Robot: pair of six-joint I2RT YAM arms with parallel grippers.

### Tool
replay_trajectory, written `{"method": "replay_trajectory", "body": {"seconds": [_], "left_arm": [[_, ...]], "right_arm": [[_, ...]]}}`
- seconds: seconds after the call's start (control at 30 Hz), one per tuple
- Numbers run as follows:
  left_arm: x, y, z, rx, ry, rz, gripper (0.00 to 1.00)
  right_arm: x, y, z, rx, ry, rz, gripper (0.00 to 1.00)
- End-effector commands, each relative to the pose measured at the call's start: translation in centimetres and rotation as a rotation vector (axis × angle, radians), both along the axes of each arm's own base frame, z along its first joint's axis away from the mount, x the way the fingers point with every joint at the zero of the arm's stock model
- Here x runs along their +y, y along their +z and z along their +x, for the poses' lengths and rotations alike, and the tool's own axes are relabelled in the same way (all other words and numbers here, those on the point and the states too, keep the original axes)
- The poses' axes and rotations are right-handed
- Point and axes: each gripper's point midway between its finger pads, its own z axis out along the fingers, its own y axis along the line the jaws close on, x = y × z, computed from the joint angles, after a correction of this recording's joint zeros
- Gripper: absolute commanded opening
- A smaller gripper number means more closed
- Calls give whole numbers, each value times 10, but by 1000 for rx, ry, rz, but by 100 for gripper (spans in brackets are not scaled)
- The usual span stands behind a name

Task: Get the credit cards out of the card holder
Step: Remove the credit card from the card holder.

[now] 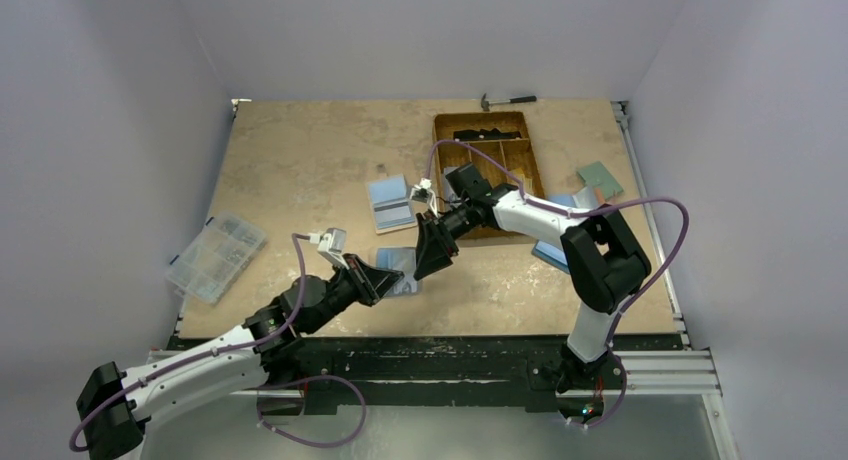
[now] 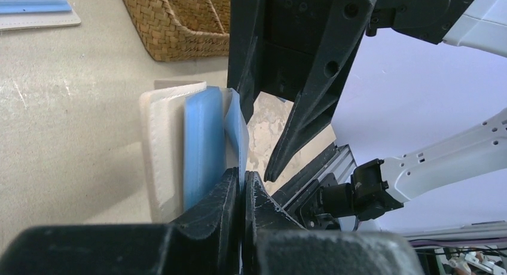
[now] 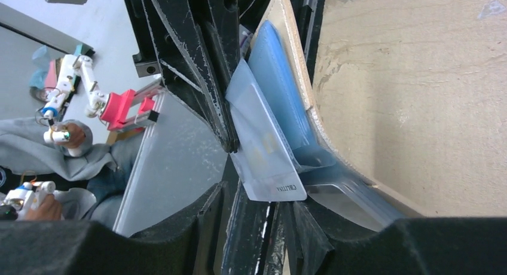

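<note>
The tan card holder [image 1: 402, 271] stands open between my two grippers near the table's front middle. The left wrist view shows its pale cover and blue inner face [image 2: 179, 137]. A thin light blue-grey credit card [image 3: 263, 149] sticks out of its pocket. My left gripper [image 2: 243, 182] is shut on the holder; its fingertips [image 3: 229, 144] show in the right wrist view. My right gripper [image 3: 263, 209] is open, with the card's free end just in front of its jaws. It reaches in from the holder's far side [image 1: 432, 252].
A second open holder with blue faces [image 1: 390, 202] lies further back. The brown compartment tray [image 1: 525, 165] is behind my right arm, with flat cards and wallets [image 1: 600, 180] to its right. A clear organiser box [image 1: 215, 255] sits at the left edge. A hammer [image 1: 505, 101] lies at the back.
</note>
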Motion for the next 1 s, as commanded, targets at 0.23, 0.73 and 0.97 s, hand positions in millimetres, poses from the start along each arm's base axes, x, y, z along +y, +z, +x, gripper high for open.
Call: {"method": "replay_trajectory", "body": {"seconds": [0.23,0.73,0.97], "left_arm": [[-1,29,4,-72,10,-88,0],[22,17,5,-8,95,-39,20],[40,1,7,21,167,-5,0]], "right_arm": [[3,20,-3,66,28,71,2],[2,-4,16,50,-61,-5,0],[-3,-18,22,-8,-55,-46,0]]}}
